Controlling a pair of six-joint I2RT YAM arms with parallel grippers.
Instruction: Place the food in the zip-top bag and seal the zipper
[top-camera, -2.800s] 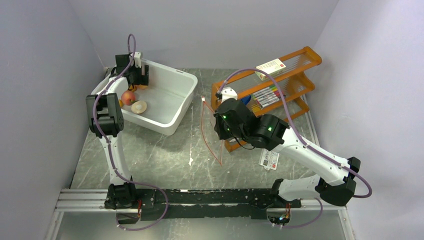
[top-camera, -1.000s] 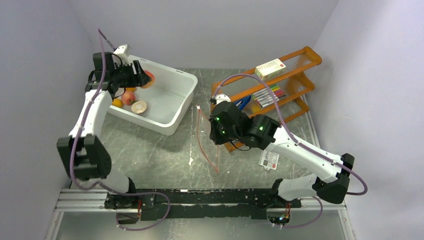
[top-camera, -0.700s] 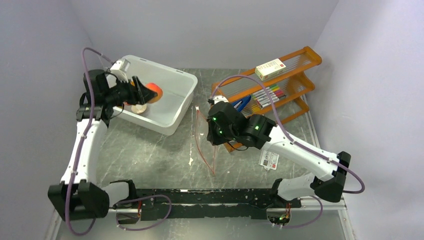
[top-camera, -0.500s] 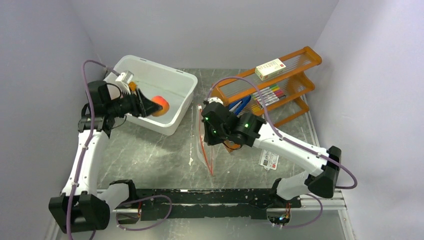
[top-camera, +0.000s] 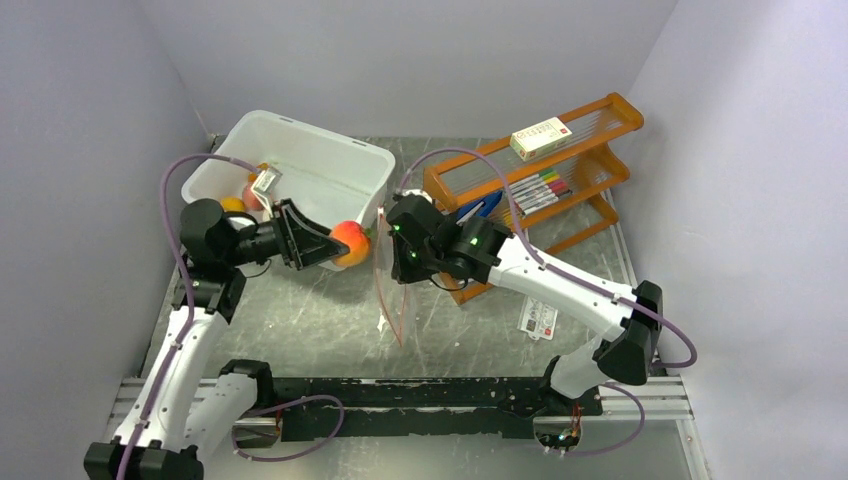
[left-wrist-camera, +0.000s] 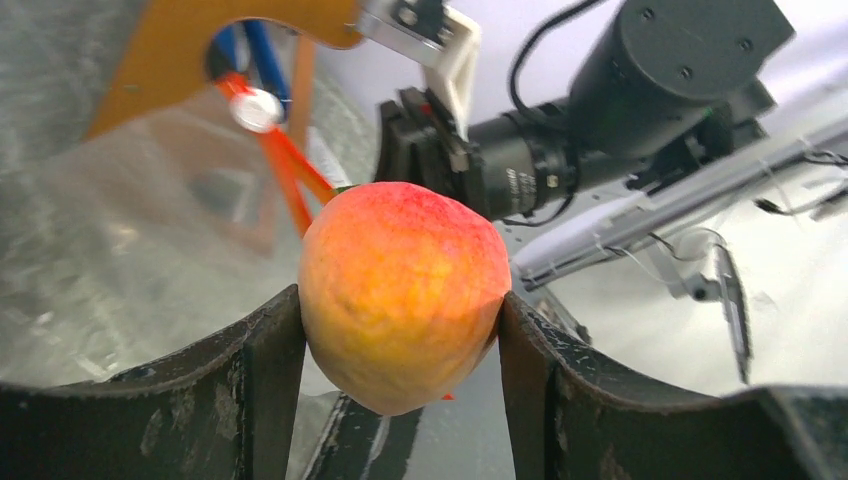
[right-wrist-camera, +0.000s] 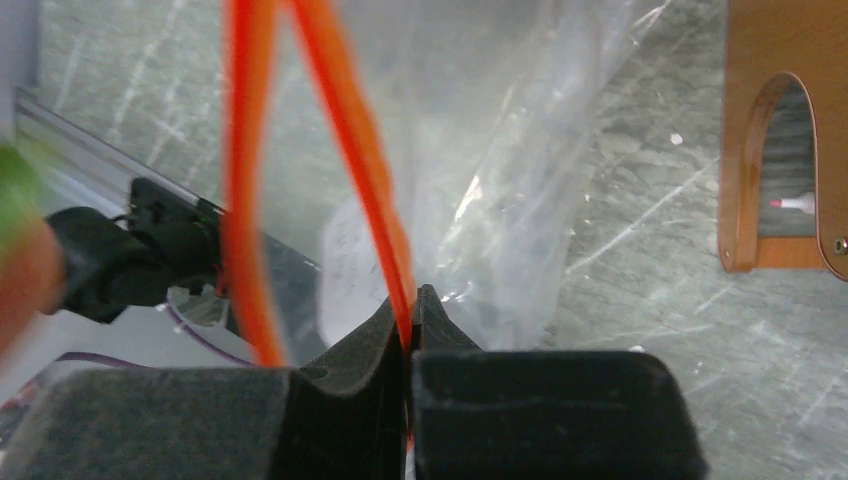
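Left gripper (top-camera: 343, 245) clamped on peach (left-wrist-camera: 400, 295); bag (top-camera: 393, 298) mouth just right of it, frame centre; zipper (right-wrist-camera: 352, 150) pinched in closed right gripper (right-wrist-camera: 411, 318).

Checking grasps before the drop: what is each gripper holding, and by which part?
The left gripper clamps the orange-red fruit across its sides. The right gripper pinches the zip-top bag by one lip of its zipper.

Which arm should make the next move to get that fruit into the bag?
Left. Its jaws grip the orange-red fruit right beside the open mouth of the zip-top bag. The right jaws are shut on the zipper, holding the bag up, so that arm is occupied.
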